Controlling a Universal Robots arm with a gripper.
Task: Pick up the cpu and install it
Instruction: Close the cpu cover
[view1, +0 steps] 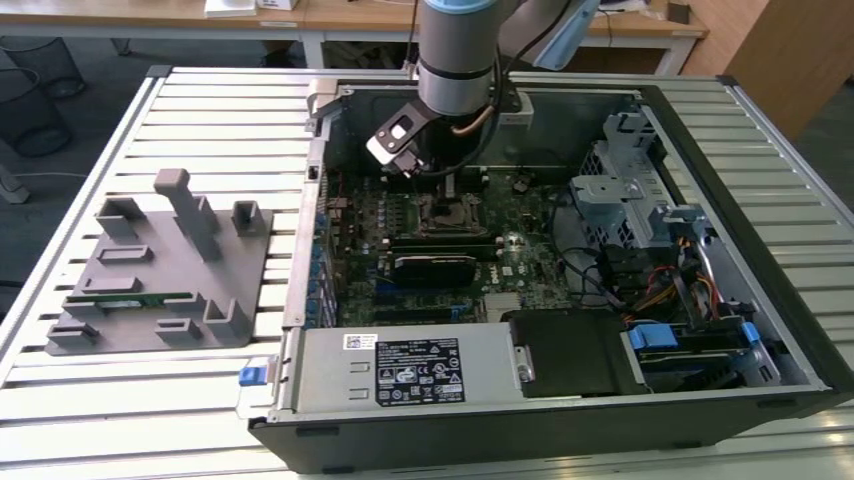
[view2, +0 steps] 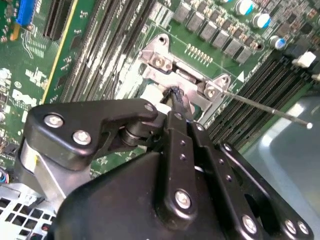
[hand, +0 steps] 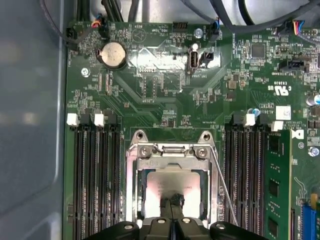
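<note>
Hovering over the black metal-framed motherboard socket (hand: 172, 182), the hand (hand: 171, 202) was shut and empty above the small silvery square cpu (hand: 172, 186); light, stiff, fragile, best edge-held.

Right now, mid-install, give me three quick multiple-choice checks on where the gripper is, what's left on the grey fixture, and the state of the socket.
1. Where is the gripper?
A. Over the grey fixture
B. Inside the computer case, at the motherboard socket
C. Above the power supply

2. What colour is the long thin part lying on the grey fixture?
A. Green
B. Red
C. Yellow

3. What state is the socket in?
A. Covered by a cooler
B. Frame open, with the cpu's silvery top showing inside
C. Removed from the board

Answers:
1 B: in both wrist views the fingertips sit right over the socket frame, and the exterior view has the arm reaching into the case.
2 A: the memory stick on the fixture is green.
3 B: the first wrist view shows the cpu within the metal frame, nothing covering it.
</note>
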